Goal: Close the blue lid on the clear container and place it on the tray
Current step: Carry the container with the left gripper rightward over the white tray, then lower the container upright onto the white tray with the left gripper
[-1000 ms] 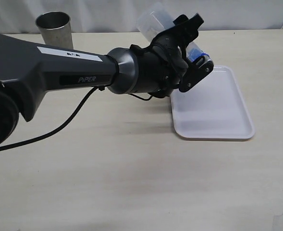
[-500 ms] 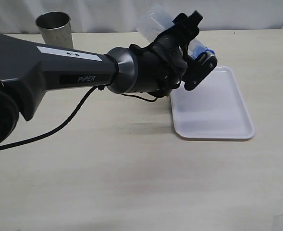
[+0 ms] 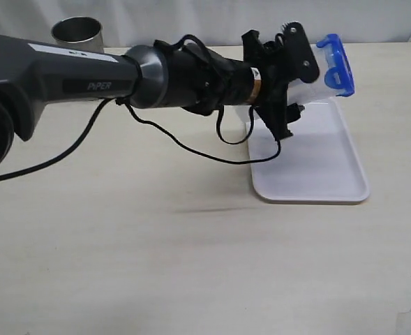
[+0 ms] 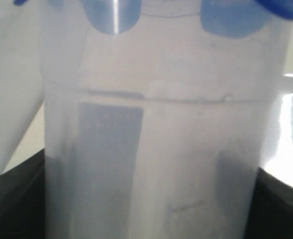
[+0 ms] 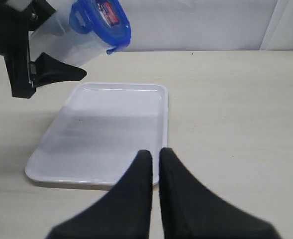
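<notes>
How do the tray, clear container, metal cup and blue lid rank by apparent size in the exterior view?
1. tray, plainly largest.
2. clear container, though partly hidden.
3. blue lid, capping it.
Unranked: metal cup, farther back and half hidden behind the arm; its visible part looks about lid-sized.

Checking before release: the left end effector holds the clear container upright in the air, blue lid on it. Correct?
Not upright. The left end effector holds the clear container tipped on its side in the air, blue lid on it, as the exterior view shows.
</notes>
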You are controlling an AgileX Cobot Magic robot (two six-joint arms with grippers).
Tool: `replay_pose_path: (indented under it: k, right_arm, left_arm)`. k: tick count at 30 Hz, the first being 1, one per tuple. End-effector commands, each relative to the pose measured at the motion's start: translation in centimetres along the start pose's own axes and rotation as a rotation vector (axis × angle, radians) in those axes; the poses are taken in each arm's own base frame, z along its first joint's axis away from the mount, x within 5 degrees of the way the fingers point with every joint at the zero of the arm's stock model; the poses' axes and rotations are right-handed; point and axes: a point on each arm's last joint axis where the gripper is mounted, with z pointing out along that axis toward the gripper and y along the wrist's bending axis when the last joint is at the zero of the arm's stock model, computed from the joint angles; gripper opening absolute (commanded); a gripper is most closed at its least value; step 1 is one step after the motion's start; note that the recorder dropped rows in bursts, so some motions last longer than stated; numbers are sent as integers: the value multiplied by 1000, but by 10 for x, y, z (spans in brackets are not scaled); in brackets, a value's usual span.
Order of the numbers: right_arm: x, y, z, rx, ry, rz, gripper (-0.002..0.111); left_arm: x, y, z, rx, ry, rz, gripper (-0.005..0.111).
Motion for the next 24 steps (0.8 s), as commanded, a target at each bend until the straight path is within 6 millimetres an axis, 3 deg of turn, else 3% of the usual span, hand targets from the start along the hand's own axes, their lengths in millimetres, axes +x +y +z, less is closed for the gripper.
replay_pose_path:
  k: [1, 7, 12, 18, 24]
  right_arm:
    - [0, 0, 0, 7, -13, 0, 5]
    - [0, 0, 0, 7, -13, 0, 5]
    - [0, 0, 0, 7, -13, 0, 5]
    - [0, 0, 0, 7, -13, 0, 5]
    - [0, 0, 0, 7, -13, 0, 5]
  left_arm:
    - [0, 17, -7, 128, -130, -255, 0]
    - [1, 17, 2, 228, -468, -547, 0]
    - [13, 5, 18, 174, -704, -623, 0]
    - [46, -11, 41, 100, -719, -713, 0]
    - [58, -25, 53, 130, -799, -704, 0]
